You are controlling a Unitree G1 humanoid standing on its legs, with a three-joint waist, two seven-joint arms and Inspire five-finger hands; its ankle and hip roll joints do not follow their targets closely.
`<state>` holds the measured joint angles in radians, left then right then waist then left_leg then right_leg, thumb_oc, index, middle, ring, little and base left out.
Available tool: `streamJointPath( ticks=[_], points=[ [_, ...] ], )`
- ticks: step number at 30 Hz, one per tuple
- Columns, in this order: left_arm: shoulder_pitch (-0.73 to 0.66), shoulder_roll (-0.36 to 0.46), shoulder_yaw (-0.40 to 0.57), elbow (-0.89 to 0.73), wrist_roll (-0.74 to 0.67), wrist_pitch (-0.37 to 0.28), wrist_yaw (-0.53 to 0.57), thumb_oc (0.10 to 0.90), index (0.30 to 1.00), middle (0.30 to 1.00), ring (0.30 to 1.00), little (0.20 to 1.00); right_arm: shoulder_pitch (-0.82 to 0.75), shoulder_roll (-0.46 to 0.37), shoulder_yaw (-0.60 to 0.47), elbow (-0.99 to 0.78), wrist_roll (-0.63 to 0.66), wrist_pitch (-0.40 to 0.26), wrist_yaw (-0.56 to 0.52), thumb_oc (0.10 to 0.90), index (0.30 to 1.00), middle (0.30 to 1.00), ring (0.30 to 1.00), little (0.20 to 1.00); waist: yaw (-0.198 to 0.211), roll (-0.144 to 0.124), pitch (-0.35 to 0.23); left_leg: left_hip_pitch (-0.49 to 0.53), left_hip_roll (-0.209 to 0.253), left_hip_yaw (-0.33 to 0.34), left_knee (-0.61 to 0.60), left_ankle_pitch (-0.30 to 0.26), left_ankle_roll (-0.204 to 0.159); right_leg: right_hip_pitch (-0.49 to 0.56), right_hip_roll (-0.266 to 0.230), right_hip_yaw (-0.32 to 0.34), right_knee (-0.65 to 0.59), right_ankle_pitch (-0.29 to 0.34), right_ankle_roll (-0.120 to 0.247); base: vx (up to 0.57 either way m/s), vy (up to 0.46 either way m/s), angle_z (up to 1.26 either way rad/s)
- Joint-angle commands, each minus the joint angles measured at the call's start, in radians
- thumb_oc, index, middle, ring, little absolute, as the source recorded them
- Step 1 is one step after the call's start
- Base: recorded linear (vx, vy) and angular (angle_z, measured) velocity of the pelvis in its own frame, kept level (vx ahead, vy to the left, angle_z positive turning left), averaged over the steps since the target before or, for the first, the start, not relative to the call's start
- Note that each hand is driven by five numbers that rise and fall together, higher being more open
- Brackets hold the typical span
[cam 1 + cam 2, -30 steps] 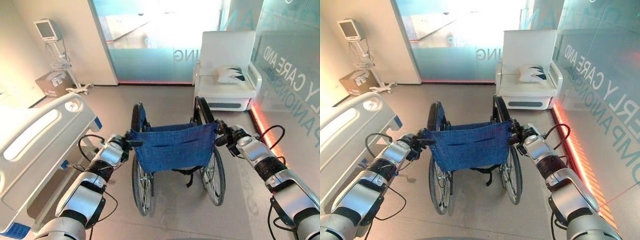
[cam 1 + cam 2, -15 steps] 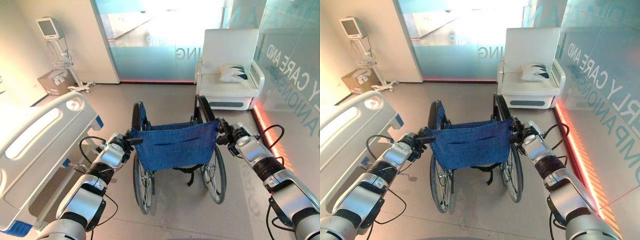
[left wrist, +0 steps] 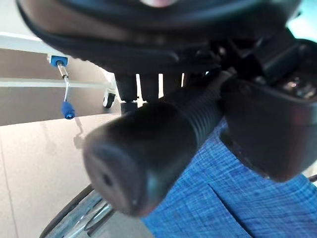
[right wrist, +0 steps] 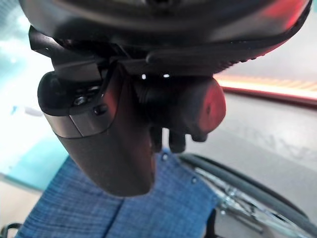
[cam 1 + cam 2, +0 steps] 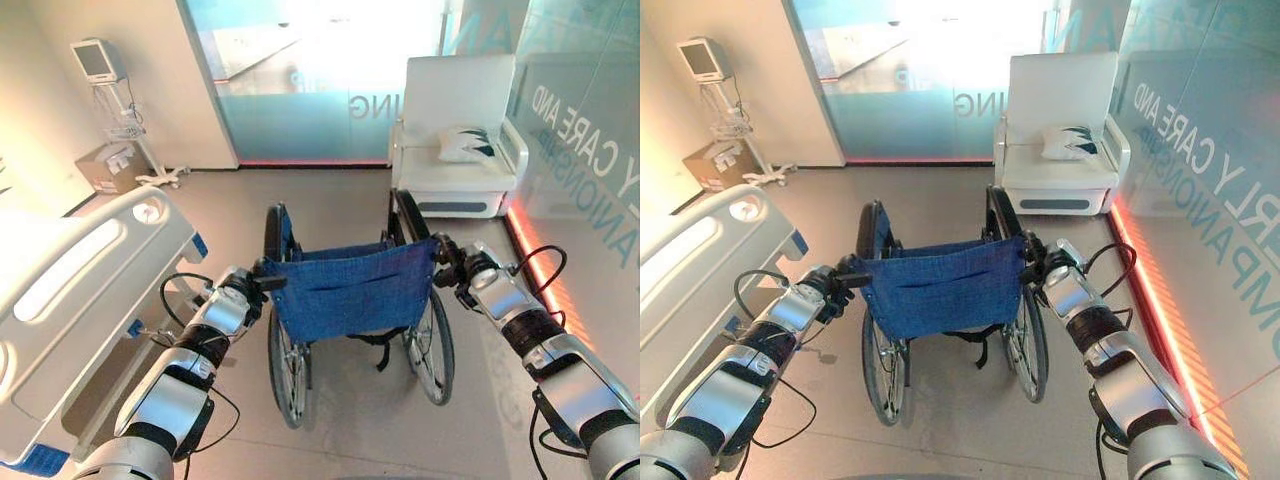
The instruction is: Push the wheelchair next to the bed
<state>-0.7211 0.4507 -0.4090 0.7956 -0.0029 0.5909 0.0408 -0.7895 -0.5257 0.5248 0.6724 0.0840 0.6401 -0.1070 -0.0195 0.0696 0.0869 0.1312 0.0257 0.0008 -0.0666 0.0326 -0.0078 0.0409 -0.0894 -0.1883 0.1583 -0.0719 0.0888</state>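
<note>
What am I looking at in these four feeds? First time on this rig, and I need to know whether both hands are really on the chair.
It is a two-armed humanoid. The two wide pictures come from its head camera, looking down past its own arms. The left hand and right hand each curl round a push handle of the wheelchair, seen from behind with its blue fabric back.

The two close pictures come from wrist cameras. In the left wrist view, the left handle sits inside the fingers; in the right wrist view, the right handle does too.

The bed stands at the robot's left, beside the chair. A white armchair is ahead.
</note>
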Motion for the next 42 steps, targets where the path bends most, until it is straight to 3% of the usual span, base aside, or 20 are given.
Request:
streamJointPath(
  ticks=[1,3,4,5,6,7,9,12,14,15,20,22,23,24,26,28,30,33,37,42],
  points=[
    [0.036,0.095,-0.090,0.003,0.023,-0.089,-0.027,0.400,0.300,0.300,0.300,0.300,-0.084,-0.025,0.046,-0.039,-0.059,-0.176,0.038,0.400,0.300,0.300,0.300,0.300,0.013,-0.095,0.075,0.010,-0.114,-0.023,0.100,-0.070,0.051,-0.169,-0.042,0.096,0.196,0.279,0.052,0.35,-0.096,0.18],
    [0.045,0.086,-0.083,-0.015,0.009,-0.097,-0.011,0.400,0.300,0.300,0.300,0.300,-0.076,-0.023,0.038,-0.045,-0.075,-0.175,0.040,0.400,0.300,0.300,0.300,0.300,-0.006,-0.100,0.099,0.064,-0.124,-0.062,0.093,-0.105,0.039,-0.227,-0.068,0.072,0.071,0.343,0.063,0.40,-0.186,0.37],
    [0.038,0.077,-0.085,-0.013,-0.023,-0.109,0.002,0.400,0.300,0.300,0.300,0.300,-0.085,-0.023,0.037,-0.043,-0.081,-0.172,0.044,0.400,0.300,0.300,0.300,0.300,-0.016,-0.098,0.109,0.087,-0.123,-0.088,0.089,-0.133,0.038,-0.261,-0.074,0.069,-0.034,0.341,0.063,0.36,-0.192,0.40],
    [0.036,0.075,-0.085,-0.010,-0.025,-0.111,0.002,0.400,0.300,0.300,0.300,0.300,-0.087,-0.023,0.038,-0.041,-0.081,-0.172,0.045,0.400,0.300,0.300,0.300,0.300,-0.018,-0.095,0.111,0.092,-0.119,-0.092,0.089,-0.139,0.037,-0.259,-0.071,0.066,-0.052,0.342,0.063,0.43,-0.260,0.37],
    [0.019,0.053,-0.090,0.015,-0.038,-0.138,0.019,0.400,0.300,0.300,0.300,0.300,-0.108,-0.031,0.036,-0.013,-0.082,-0.176,0.066,0.400,0.300,0.300,0.300,0.300,-0.036,-0.093,0.114,0.114,-0.114,-0.121,0.084,-0.167,0.042,-0.283,-0.072,0.092,-0.189,0.355,0.069,0.42,-0.260,0.47],
    [0.016,0.036,-0.092,0.017,-0.045,-0.152,0.029,0.400,0.300,0.300,0.300,0.300,-0.113,-0.040,0.028,0.011,-0.089,-0.180,0.083,0.400,0.300,0.300,0.300,0.300,-0.043,-0.086,0.113,0.127,-0.102,-0.142,0.086,-0.184,0.041,-0.283,-0.071,0.117,-0.226,0.360,0.068,0.45,-0.317,0.66],
    [0.019,0.022,-0.088,0.016,-0.051,-0.168,0.038,0.400,0.300,0.300,0.300,0.300,-0.124,-0.052,0.031,0.033,-0.073,-0.184,0.092,0.400,0.300,0.300,0.300,0.300,-0.046,-0.091,0.108,0.139,-0.091,-0.153,0.101,-0.211,0.033,-0.272,-0.078,0.129,-0.211,0.369,0.064,0.33,-0.343,0.92],
    [0.037,0.000,-0.065,0.032,-0.128,-0.194,0.064,0.400,0.300,0.300,0.300,0.300,-0.144,-0.036,0.047,0.071,-0.038,-0.178,0.127,0.400,0.300,0.300,0.300,0.300,-0.035,-0.102,0.075,0.165,-0.034,-0.123,0.125,-0.222,-0.010,-0.247,-0.088,0.095,-0.137,0.345,0.056,0.40,-0.403,0.51],
    [0.054,-0.004,-0.062,0.026,-0.150,-0.195,0.081,0.400,0.300,0.300,0.300,0.300,-0.128,-0.021,0.061,0.047,-0.022,-0.152,0.125,0.400,0.300,0.300,0.300,0.300,-0.037,-0.103,0.064,0.162,0.003,-0.114,0.150,-0.184,-0.030,-0.243,-0.077,0.100,-0.089,0.317,0.047,0.46,-0.372,0.35],
    [0.084,-0.008,-0.047,0.010,-0.188,-0.201,0.112,0.400,0.300,0.300,0.300,0.300,-0.098,-0.003,0.067,0.016,-0.017,-0.138,0.134,0.400,0.300,0.300,0.300,0.300,-0.039,-0.103,0.046,0.156,0.058,-0.095,0.174,-0.089,-0.059,-0.220,-0.059,0.088,-0.078,0.293,0.026,0.44,-0.341,0.62],
    [0.100,-0.034,-0.020,0.019,-0.214,-0.227,0.143,0.400,0.300,0.300,0.300,0.300,-0.055,0.001,0.066,-0.022,-0.036,-0.154,0.148,0.400,0.300,0.300,0.300,0.300,-0.050,-0.128,0.005,0.075,0.142,0.006,0.302,0.075,-0.082,-0.135,-0.015,0.056,-0.118,0.220,-0.037,0.40,-0.315,0.17],
    [0.093,-0.042,-0.024,0.030,-0.218,-0.242,0.153,0.400,0.300,0.300,0.300,0.300,-0.053,-0.011,0.070,-0.029,-0.029,-0.155,0.144,0.400,0.300,0.300,0.300,0.300,-0.044,-0.140,0.001,0.014,0.126,0.024,0.357,0.102,-0.081,-0.095,0.001,0.049,-0.130,0.196,-0.057,0.33,-0.236,0.25],
    [0.087,-0.042,-0.028,0.031,-0.216,-0.244,0.153,0.400,0.300,0.300,0.300,0.300,-0.056,-0.014,0.074,-0.035,-0.023,-0.147,0.142,0.400,0.300,0.300,0.300,0.300,-0.034,-0.149,0.005,-0.033,0.100,0.020,0.377,0.107,-0.074,-0.070,0.006,0.056,-0.137,0.185,-0.063,0.42,-0.245,0.31],
    [0.078,-0.042,-0.032,0.029,-0.206,-0.244,0.149,0.400,0.300,0.300,0.300,0.300,-0.064,-0.017,0.080,-0.032,-0.021,-0.144,0.140,0.400,0.300,0.300,0.300,0.300,-0.010,-0.154,0.020,-0.114,0.042,0.011,0.400,0.091,-0.058,-0.027,0.017,0.073,-0.143,0.165,-0.064,0.38,-0.188,0.26],
    [0.071,-0.042,-0.033,0.024,-0.189,-0.247,0.143,0.400,0.300,0.300,0.300,0.300,-0.089,-0.012,0.087,-0.010,-0.027,-0.143,0.143,0.400,0.300,0.300,0.300,0.300,0.020,-0.147,0.045,-0.182,-0.009,0.044,0.346,0.073,-0.054,0.028,0.042,0.092,-0.152,0.139,-0.058,0.52,-0.105,0.14],
    [0.066,-0.033,-0.040,0.011,-0.183,-0.250,0.135,0.400,0.300,0.300,0.300,0.300,-0.106,-0.004,0.094,-0.021,-0.022,-0.114,0.126,0.400,0.300,0.300,0.300,0.300,0.061,-0.124,0.069,-0.290,-0.043,0.069,0.240,0.143,-0.071,0.089,0.079,0.105,-0.170,0.117,-0.061,0.59,-0.004,-0.24],
    [0.081,-0.002,-0.034,-0.025,-0.190,-0.239,0.142,0.400,0.300,0.300,0.300,0.300,-0.128,-0.007,0.107,-0.038,-0.015,-0.112,0.135,0.400,0.300,0.300,0.300,0.300,0.122,-0.103,0.083,-0.412,-0.062,0.025,0.101,0.235,-0.088,0.150,0.113,0.161,-0.180,0.083,-0.072,0.55,0.049,-0.35],
    [0.110,0.037,-0.014,-0.073,-0.207,-0.231,0.149,0.400,0.300,0.300,0.300,0.300,-0.140,-0.015,0.104,-0.032,-0.033,-0.161,0.161,0.400,0.300,0.300,0.300,0.300,0.153,-0.092,0.088,-0.407,-0.067,0.041,0.023,0.227,-0.078,0.175,0.105,0.170,-0.155,0.031,-0.071,0.45,0.161,-0.93],
    [0.131,0.043,0.000,-0.071,-0.210,-0.232,0.145,0.400,0.300,0.300,0.300,0.300,-0.094,-0.005,0.081,-0.048,-0.031,-0.181,0.162,0.400,0.300,0.300,0.300,0.300,0.157,-0.097,0.063,-0.376,-0.082,0.058,0.128,0.132,-0.029,0.201,0.070,0.143,-0.101,-0.027,-0.051,0.46,0.203,-0.67],
    [0.121,0.023,-0.003,-0.030,-0.147,-0.234,0.139,0.400,0.300,0.300,0.300,0.300,-0.052,0.041,0.065,-0.024,-0.027,-0.189,0.134,0.400,0.300,0.300,0.300,0.300,0.162,-0.121,0.021,-0.288,-0.096,0.056,0.126,0.093,0.011,0.212,0.007,0.098,-0.047,0.025,0.000,0.46,0.172,-0.03]
  ],
)
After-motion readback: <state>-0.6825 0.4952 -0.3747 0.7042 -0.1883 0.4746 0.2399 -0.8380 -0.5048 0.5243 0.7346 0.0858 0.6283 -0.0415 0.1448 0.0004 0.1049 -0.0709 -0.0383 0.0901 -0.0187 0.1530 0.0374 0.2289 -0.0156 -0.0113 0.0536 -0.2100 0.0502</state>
